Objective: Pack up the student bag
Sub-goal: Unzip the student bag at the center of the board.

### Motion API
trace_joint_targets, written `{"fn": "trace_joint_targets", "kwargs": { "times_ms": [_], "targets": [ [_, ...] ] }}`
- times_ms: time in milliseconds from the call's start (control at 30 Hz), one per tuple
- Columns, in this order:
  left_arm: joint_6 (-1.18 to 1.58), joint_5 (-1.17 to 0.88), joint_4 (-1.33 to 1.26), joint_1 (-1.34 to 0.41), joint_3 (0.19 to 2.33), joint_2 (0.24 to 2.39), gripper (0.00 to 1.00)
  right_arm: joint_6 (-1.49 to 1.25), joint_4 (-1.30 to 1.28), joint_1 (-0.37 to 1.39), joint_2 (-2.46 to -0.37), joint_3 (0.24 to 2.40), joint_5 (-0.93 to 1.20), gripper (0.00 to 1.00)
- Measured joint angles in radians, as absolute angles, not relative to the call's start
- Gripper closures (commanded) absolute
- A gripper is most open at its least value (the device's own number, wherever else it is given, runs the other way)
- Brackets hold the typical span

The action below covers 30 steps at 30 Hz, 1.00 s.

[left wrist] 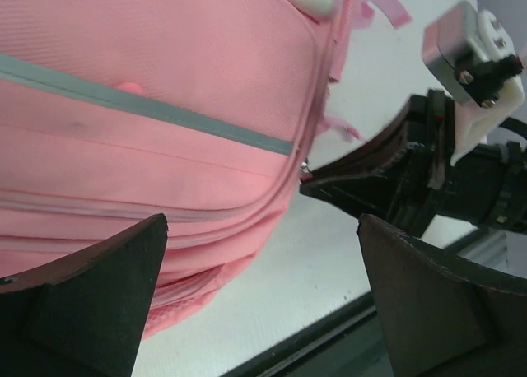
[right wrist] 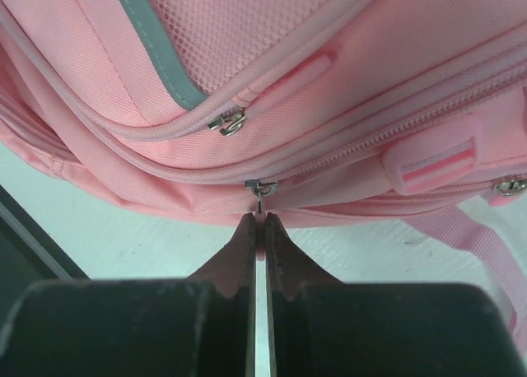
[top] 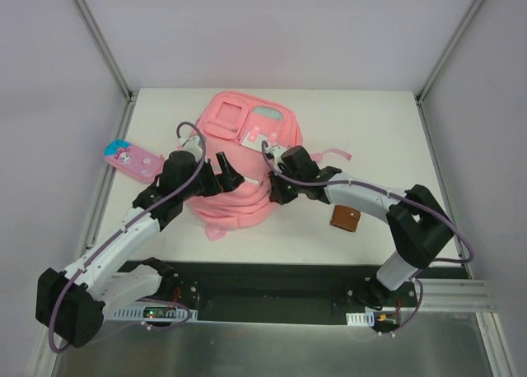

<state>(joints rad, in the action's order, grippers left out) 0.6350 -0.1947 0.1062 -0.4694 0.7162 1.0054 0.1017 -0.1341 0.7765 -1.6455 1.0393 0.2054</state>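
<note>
Now, right fingers (right wrist: pixel 237 258) clenched on zipper pull (right wrist: pixel 262 191) of student bag (right wrist: pixel 387 56), left fingers (left wrist: pixel 90 290) released beside it

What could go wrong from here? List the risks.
1. The right gripper seems to pinch only the tip of the zipper pull; it may slip off.
2. The left gripper is open, so the student bag could drag along instead of unzipping.
</note>
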Motion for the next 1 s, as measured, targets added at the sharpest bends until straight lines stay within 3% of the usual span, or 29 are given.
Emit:
{"fn": "trace_joint_targets", "kwargs": {
  "times_ms": [200, 500, 600, 633, 800, 833, 867, 933, 1000],
  "targets": [
    [0.587, 0.029, 0.21, -0.445, 0.691, 0.894, 0.01, 0.004, -0.104, 0.778, -1.599, 1.01, 0.175, 0.99],
    [0.564, 0.138, 0.366, -0.236, 0.686, 0.904, 0.01, -0.034, -0.104, 0.748, -1.589, 1.01, 0.205, 0.99],
    [0.569, 0.131, 0.392, -0.183, 0.665, 0.902, 0.06, -0.034, -0.105, 0.735, -1.589, 1.01, 0.225, 0.99],
    [0.57, 0.122, 0.394, -0.17, 0.658, 0.908, 0.18, -0.034, -0.106, 0.73, -1.589, 1.01, 0.229, 0.99],
    [0.58, 0.036, 0.355, -0.149, 0.599, 0.978, 0.38, -0.034, -0.111, 0.701, -1.589, 1.01, 0.255, 0.99],
    [0.579, 0.009, 0.336, -0.149, 0.582, 0.99, 0.47, -0.034, -0.112, 0.698, -1.589, 1.01, 0.26, 0.99],
    [0.58, -0.011, 0.317, -0.149, 0.568, 0.996, 0.63, -0.034, -0.113, 0.694, -1.589, 1.01, 0.264, 0.99],
    [0.582, -0.072, 0.266, -0.149, 0.538, 1.003, 0.77, -0.036, -0.116, 0.689, -1.588, 1.01, 0.274, 1.0],
    [0.58, -0.118, 0.218, -0.149, 0.524, 1.004, 1.0, -0.041, -0.117, 0.688, -1.586, 1.01, 0.278, 0.99]
  ]
}}
